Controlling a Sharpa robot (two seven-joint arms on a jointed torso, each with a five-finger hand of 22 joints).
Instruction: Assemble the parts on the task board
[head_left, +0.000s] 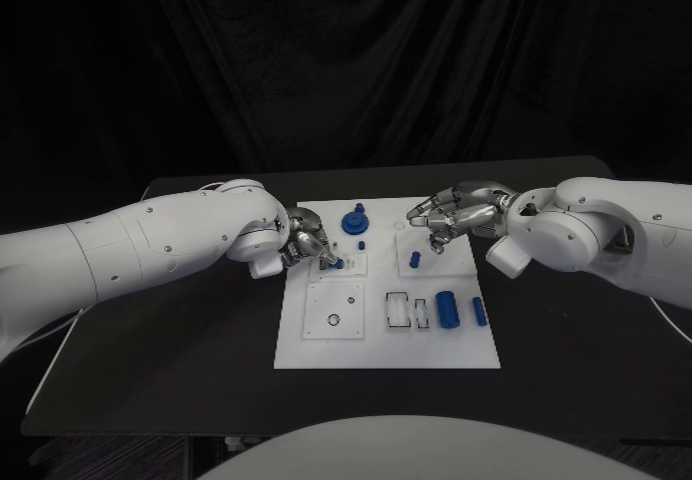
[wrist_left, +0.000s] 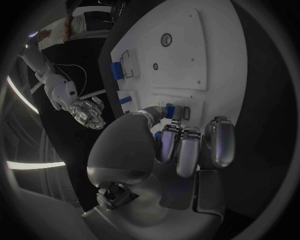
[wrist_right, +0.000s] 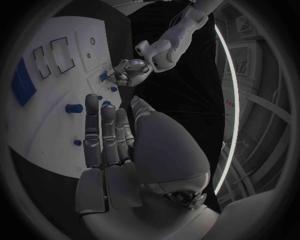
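The flat white rectangular task board (head_left: 387, 345) lies mid-table, blue parts scattered on its right and far areas. The left hand (head_left: 306, 243), at the board's far left, pinches a small blue plastic peg (head_left: 336, 264) with thumb and fingertips, apparently lowering it into a socket. The right hand (head_left: 454, 212) hovers over the far right, fingers apart, holding nothing, likely waiting.

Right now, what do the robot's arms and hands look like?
Both arms, left arm and right arm, wear smooth, rounded glossy white shells with small dark screw dots. Each ends in a metallic silver hand, the left hand and right hand, with jointed fingers and darker pads.
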